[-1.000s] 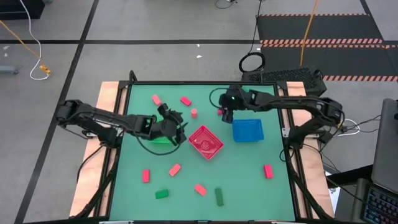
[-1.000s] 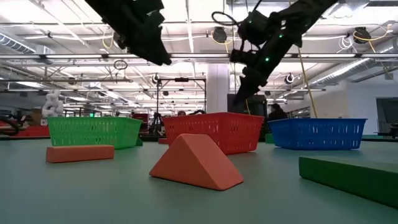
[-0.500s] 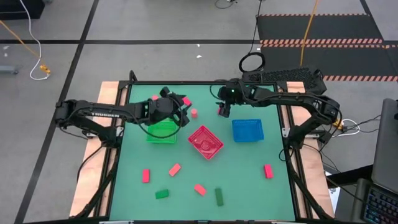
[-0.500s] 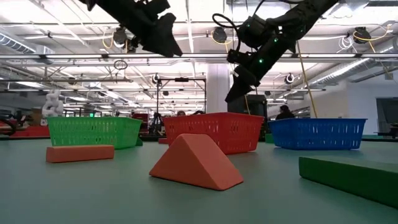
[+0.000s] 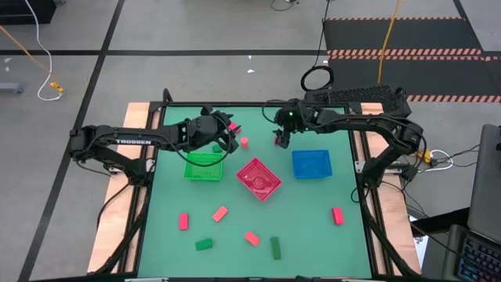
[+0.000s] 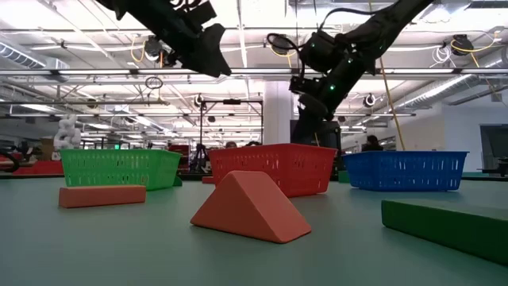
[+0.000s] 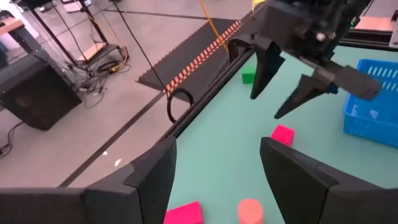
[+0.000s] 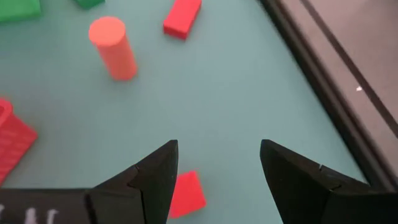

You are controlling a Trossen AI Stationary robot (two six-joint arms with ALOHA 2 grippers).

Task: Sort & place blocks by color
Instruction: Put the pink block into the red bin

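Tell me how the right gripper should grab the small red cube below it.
Take the small red cube across two opposite flat sides, coming straight down: it lies flat on the green table with bare surface around. The open right gripper hangs off-centre, so centre and square it first.

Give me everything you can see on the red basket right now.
The red basket is a rectangular, open-topped mesh tray that looks like plastic, with low lattice walls and a solid rim. It sits flat on the green table near its middle, turned diagonally, between the green basket and the blue basket, touching neither. Neither gripper touches it. It holds no blocks.
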